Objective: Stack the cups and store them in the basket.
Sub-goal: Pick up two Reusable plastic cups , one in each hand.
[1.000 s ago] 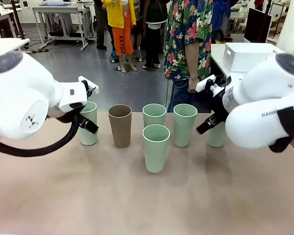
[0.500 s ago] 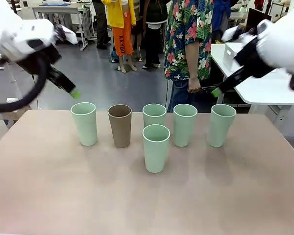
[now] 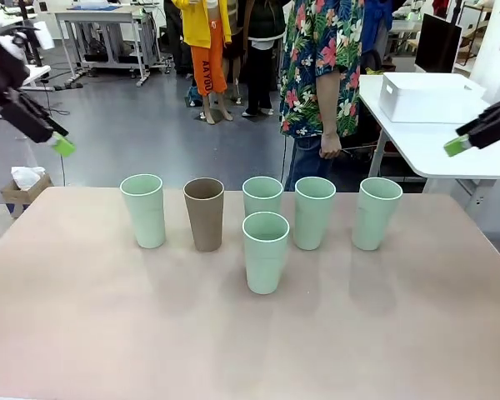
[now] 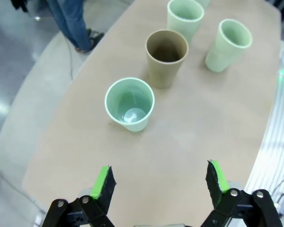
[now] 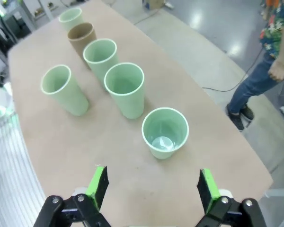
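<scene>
Several cups stand upright on the table (image 3: 108, 333): a brown cup (image 3: 204, 213) among pale green ones, from the leftmost cup (image 3: 142, 210) to the rightmost cup (image 3: 376, 213), with one cup (image 3: 265, 252) in front. My left gripper (image 3: 62, 146) hovers high off the far-left corner, open and empty. In its wrist view the left gripper (image 4: 159, 179) looks down on the leftmost cup (image 4: 129, 104) and the brown cup (image 4: 166, 57). My right gripper (image 3: 457, 147) hangs high at the right, open; in its own view the right gripper (image 5: 153, 187) looks down on the rightmost cup (image 5: 164, 132). The white basket (image 3: 425, 96) sits on a side table.
A person in a floral shirt (image 3: 321, 67) stands at the far edge, hands down. The white side table (image 3: 450, 158) with the basket is beyond the table's right far corner. Broad bare tabletop lies in front of the cups.
Both arms have risen and swung outward, away from the end cups they were beside a second ago. The cups have not moved.
</scene>
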`<state>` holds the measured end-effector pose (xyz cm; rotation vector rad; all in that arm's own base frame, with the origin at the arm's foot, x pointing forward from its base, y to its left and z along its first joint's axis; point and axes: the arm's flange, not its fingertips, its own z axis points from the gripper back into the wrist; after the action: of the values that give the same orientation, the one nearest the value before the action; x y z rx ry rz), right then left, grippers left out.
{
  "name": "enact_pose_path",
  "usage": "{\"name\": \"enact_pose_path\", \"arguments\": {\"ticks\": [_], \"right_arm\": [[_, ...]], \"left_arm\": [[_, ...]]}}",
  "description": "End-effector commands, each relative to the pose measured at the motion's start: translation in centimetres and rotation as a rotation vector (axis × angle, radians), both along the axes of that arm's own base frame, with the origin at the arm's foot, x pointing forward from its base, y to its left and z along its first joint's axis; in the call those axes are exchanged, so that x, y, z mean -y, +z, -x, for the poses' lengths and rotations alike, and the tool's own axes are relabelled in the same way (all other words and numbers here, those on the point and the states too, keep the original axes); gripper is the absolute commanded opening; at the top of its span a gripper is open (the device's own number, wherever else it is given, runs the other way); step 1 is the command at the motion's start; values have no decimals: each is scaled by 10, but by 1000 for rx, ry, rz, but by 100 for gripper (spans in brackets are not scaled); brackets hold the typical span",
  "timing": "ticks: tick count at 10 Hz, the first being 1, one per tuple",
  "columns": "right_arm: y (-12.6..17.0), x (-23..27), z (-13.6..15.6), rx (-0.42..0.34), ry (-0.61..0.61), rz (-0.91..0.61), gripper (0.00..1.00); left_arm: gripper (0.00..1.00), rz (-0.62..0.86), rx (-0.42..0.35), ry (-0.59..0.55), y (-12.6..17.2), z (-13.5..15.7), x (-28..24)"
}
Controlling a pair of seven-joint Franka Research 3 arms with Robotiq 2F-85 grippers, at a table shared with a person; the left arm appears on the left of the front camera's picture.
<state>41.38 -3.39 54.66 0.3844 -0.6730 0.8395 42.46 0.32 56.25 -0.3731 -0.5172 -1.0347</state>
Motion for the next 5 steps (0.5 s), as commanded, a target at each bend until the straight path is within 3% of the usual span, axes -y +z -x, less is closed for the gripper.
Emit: {"name": "enact_pose_path", "arguments": {"ticks": [1,5], "right_arm": [[-7,26,-10,-2,79,-93,100],[-34,70,-4,70,127,-181,100]], "left_arm": [[100,92,11,-88,0,-10,-33],[100,235,73,-157,-23,-18,-80]]}}
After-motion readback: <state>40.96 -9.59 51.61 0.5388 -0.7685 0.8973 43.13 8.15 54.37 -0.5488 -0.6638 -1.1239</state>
